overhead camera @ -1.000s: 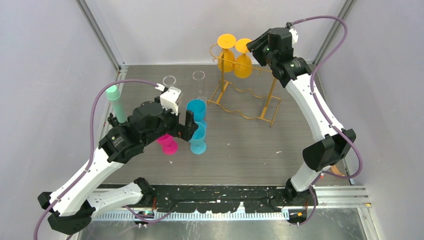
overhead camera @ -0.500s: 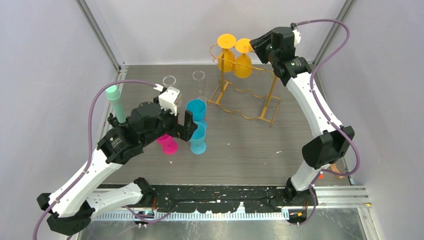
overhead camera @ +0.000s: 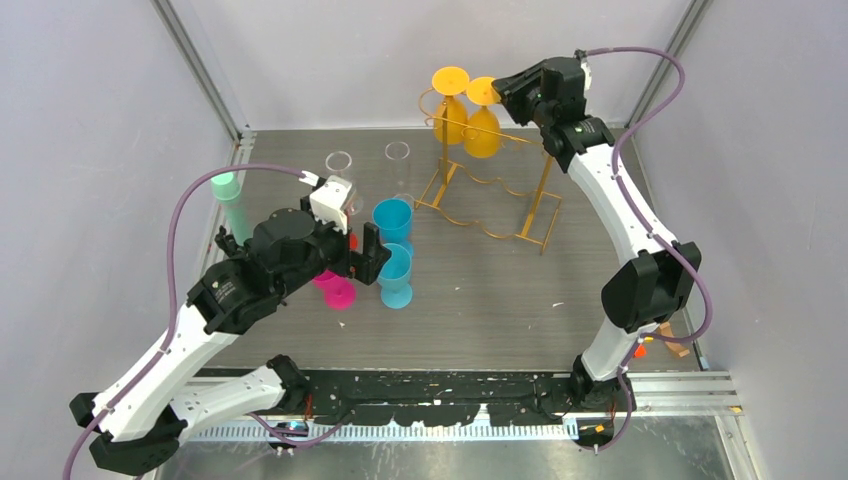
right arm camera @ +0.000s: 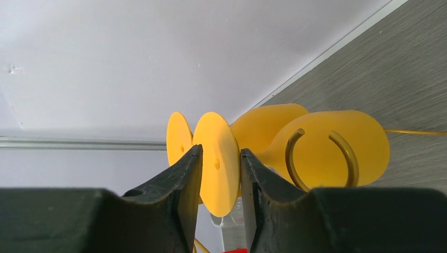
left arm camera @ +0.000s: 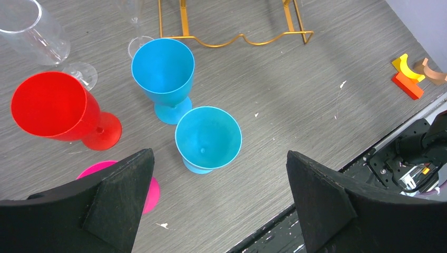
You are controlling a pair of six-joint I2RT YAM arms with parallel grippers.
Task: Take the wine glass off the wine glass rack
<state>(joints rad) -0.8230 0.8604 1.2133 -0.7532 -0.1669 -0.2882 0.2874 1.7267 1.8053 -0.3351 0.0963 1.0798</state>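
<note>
While the yellow wine glass (overhead camera: pixel 483 132) hangs upside down in the gold wine glass rack (overhead camera: pixel 545 195) at the far side of the desk (overhead camera: pixel 500 290), the right hand (right arm camera: pixel 220 154) is closing on its foot, and lifting it free is left to do. The left hand (left arm camera: pixel 219 154) gapes wide, holding nothing.

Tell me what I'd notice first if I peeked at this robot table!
Two yellow wine glasses hang upside down on the gold rack at the back of the table. The right gripper is closing on the round foot of one. Further left stand two blue goblets, a red one and a pink one.
</note>
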